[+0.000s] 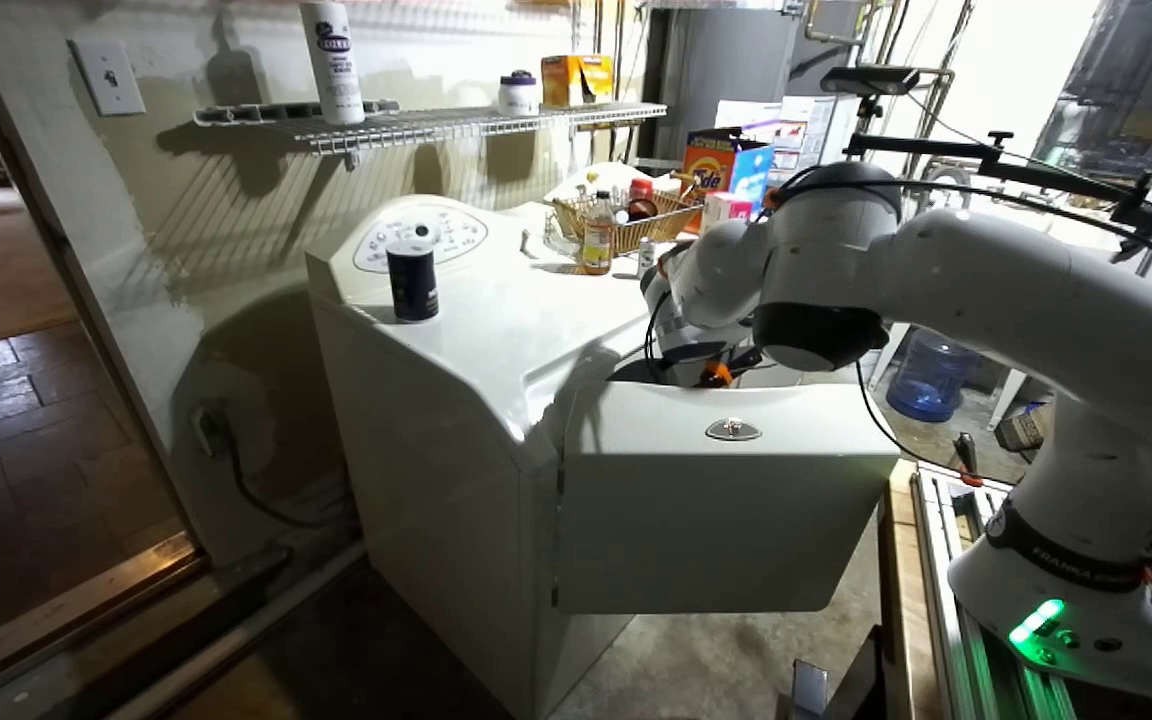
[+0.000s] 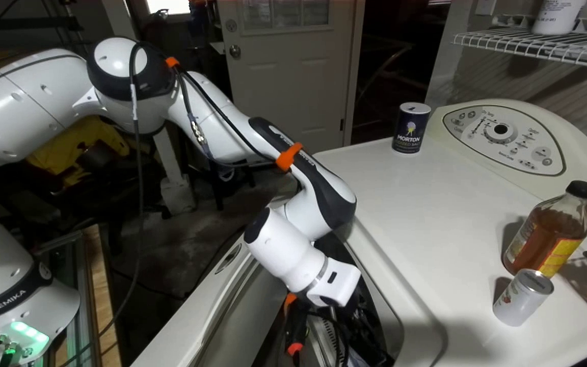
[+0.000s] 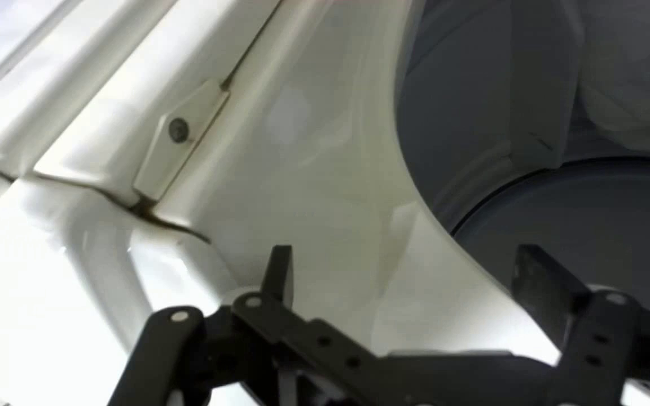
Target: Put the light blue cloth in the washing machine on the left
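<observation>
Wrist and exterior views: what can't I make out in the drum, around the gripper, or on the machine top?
Pale cloth: wrist view, cut off at top and right and in shadow; full shape and colour unclear.
The drum: wrist view, cut off by the right edge; the gripper covers part of it.
The gripper: in an exterior view, hidden behind the open door.
Small white can: in an exterior view, print too small to read.

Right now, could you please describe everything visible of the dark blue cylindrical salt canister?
The dark blue cylindrical salt canister has a pale round top, a pale bottom rim and a picture above white MORTON lettering. Cardboard-looking, it stands upright on the glossy white machine, near its edge, beside the rounded control panel; nothing else visibly touches it.
</observation>
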Controlling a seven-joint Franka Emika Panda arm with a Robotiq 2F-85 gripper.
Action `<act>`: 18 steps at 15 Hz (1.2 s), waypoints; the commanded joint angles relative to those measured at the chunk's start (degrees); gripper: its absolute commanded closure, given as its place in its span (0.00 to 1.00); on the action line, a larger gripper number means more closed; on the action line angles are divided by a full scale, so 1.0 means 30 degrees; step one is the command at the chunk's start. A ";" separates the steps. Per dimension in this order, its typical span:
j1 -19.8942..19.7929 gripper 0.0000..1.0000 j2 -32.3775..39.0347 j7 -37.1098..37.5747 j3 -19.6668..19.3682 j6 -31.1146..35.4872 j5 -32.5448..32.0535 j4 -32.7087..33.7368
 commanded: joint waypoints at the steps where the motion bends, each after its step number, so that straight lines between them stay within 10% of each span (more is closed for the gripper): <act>1: 0.2862 0.00 -0.0931 -0.1971 -0.1477 0.0154 -0.0834 -0.3121; 8: 0.5936 0.00 -0.5406 -0.3308 -0.2079 -0.1707 -0.6681 -0.7928; 18: 1.1007 0.00 -0.9960 -0.1857 -0.4830 0.0131 -0.9113 -0.9534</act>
